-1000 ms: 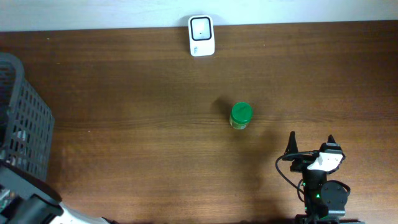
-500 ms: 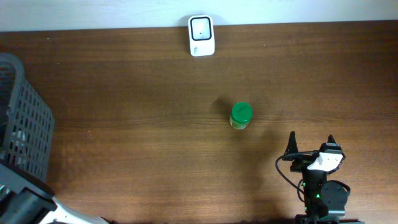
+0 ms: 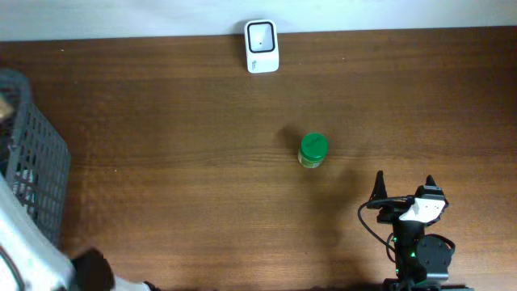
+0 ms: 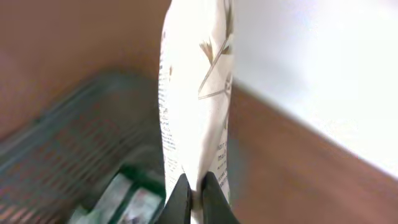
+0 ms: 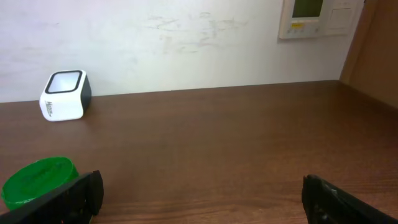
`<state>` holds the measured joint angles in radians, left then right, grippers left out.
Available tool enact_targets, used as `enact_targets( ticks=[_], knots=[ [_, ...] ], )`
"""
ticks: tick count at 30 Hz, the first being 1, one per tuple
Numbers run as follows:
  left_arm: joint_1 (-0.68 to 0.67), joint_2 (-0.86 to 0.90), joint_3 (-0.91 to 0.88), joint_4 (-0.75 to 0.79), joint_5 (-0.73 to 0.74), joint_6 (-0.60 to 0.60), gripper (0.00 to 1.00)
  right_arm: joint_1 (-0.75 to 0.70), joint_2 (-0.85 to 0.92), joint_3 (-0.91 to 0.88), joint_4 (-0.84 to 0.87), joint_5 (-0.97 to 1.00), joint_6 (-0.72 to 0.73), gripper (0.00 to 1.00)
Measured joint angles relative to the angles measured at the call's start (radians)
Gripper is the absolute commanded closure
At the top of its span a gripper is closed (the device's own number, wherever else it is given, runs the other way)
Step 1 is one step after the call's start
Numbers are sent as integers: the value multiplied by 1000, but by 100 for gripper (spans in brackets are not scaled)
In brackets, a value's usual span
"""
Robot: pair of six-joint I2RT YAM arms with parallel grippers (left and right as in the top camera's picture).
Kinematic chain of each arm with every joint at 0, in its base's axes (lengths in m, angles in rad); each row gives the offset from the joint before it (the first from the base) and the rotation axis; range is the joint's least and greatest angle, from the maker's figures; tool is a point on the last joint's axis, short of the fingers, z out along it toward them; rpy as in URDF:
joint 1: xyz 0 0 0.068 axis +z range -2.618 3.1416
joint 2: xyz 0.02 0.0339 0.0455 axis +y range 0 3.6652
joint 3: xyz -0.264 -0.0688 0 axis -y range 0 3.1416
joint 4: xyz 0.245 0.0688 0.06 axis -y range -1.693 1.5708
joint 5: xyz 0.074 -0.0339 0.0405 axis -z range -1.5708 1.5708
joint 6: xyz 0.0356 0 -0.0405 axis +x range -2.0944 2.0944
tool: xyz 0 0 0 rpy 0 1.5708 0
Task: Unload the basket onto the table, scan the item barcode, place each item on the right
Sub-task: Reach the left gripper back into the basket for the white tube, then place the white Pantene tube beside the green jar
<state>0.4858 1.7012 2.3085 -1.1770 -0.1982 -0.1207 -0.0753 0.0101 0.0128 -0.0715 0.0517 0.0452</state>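
Grip is looking firm: the left gripper (image 4: 194, 194) is pinching shut on an edge of the white pouch (image 4: 196, 93), over the basket (image 4: 62, 155). The right gripper (image 5: 199, 196), well apart from the basket, is standing wide open, empty. I think the pouch should be travelling fast, print facing the scanner (image 3: 262, 46) far beyond the basket.

work surface: a dark brown wood-grain table (image 3: 161, 121) with a smooth, low-sheen top. the grain runs along its length. in the overhead view it fills nearly the whole frame.

rear boundary: a plain white painted wall (image 5: 186, 43) meets the far edge of the table directly. it carries faint grey scuff marks in its upper middle area.

wall fitting: a cream rectangular control panel with a small pale green display (image 5: 317, 17) is mounted high on the wall, toward the right.

right boundary: a brown wooden panel (image 5: 379, 56) adjoins the wall at the right edge of the right wrist view.

lighting: even and diffuse. shadows on the table are soft.
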Motion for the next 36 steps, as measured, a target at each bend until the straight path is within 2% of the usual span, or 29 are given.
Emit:
enact_targets(
  ticks=[2, 3, 5, 6, 7, 11, 15, 23, 28, 33, 35, 36],
  knots=[
    [-164, -90, 27, -33, 4, -4, 100, 0, 0, 0, 0, 1, -1, 2],
    [-257, -111, 31, -101, -2, -17, 100, 0, 0, 0, 0, 0, 0, 2],
    [-444, -94, -54, -139, 4, -57, 100, 0, 0, 0, -1, 0, 0, 2],
    [-496, -72, -99, -137, 5, -73, 100, 0, 0, 0, 0, 1, 0, 2],
    [-604, -20, -236, -95, 6, -108, 100, 0, 0, 0, 0, 0, 0, 2],
    [-834, 135, -583, 116, 27, -217, 100, 0, 0, 0, 0, 0, 0, 2],
    [-999, 257, -702, 232, 100, -266, 100, 0, 0, 0, 0, 0, 0, 2],
    [-1070, 333, -702, 301, 128, -296, 99, 0, 0, 0, 0, 0, 0, 2],
    [-1071, 335, -702, 330, 176, -305, 62, 0, 0, 0, 0, 0, 0, 2],
    [-1071, 335, -690, 322, 185, -308, 50, 0, 0, 0, 0, 0, 0, 2],
    [-1067, 334, -649, 294, 186, -288, 47, 0, 0, 0, 0, 0, -1, 2],
    [-1061, 331, -603, 273, 188, -273, 42, 0, 0, 0, 0, 0, 0, 2]
  ],
)
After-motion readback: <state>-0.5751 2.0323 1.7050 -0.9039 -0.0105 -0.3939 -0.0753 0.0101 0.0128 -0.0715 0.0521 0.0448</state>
